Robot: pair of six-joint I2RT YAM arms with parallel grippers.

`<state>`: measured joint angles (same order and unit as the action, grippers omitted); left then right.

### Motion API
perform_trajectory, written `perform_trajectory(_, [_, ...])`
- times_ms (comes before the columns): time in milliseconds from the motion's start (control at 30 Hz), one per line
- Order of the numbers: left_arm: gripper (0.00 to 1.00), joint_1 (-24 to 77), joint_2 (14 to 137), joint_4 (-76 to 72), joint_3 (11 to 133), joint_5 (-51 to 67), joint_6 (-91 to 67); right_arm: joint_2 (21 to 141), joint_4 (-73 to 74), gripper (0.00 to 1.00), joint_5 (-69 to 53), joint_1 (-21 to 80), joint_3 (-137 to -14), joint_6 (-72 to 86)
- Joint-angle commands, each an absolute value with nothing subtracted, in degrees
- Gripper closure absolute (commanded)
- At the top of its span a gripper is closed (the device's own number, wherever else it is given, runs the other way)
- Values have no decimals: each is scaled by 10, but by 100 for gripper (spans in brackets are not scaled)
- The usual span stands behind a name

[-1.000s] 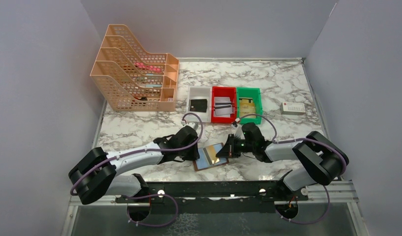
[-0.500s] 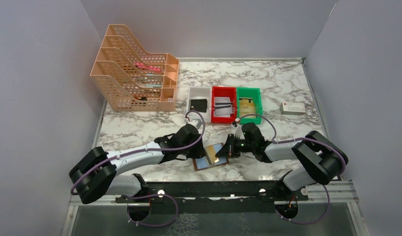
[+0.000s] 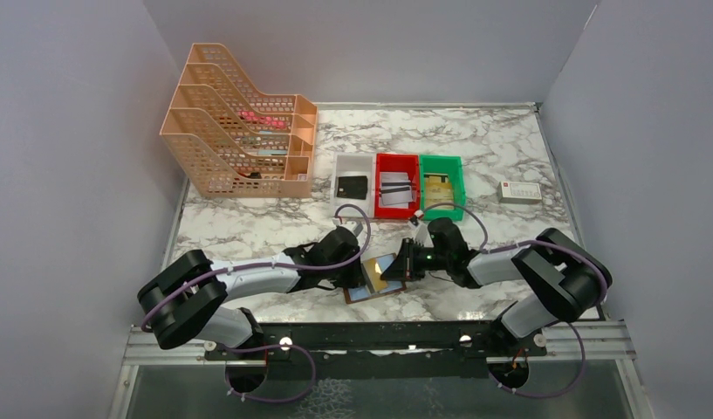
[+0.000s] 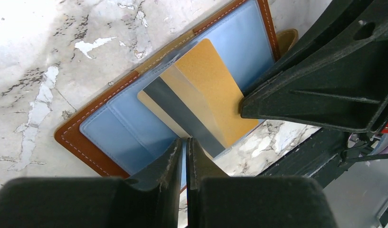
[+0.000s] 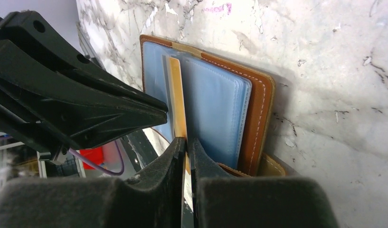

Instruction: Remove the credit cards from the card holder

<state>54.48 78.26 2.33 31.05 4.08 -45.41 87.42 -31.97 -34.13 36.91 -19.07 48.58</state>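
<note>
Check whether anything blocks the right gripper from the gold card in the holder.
Nothing visible does. The fingers of the right gripper pinch the edge of the gold card, which sticks out of the card holder. The left gripper is closed at the card's striped edge, not across the card.

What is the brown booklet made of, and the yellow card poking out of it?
The card holder looks like brown leather or a fake of it: matte, with pale stitching along its edge. Its sleeves look like soft, clear, bluish plastic. The gold card seems to be stiff plastic with a dull sheen.
</note>
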Motion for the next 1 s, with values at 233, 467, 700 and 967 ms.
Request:
perform_trajectory(233, [90, 549, 779, 47, 300, 30, -450, 919, -349, 82, -389, 367, -233, 474])
perform_trajectory(467, [90, 549, 780, 50, 302, 27, -449, 933, -346, 83, -402, 368, -245, 468])
perform_trajectory(700, [90, 549, 773, 65, 307, 17, -448, 901, -299, 96, -355, 367, -238, 451])
perform_trajectory(967, [90, 549, 757, 86, 303, 0, -449, 808, -183, 99, -260, 367, -239, 425])
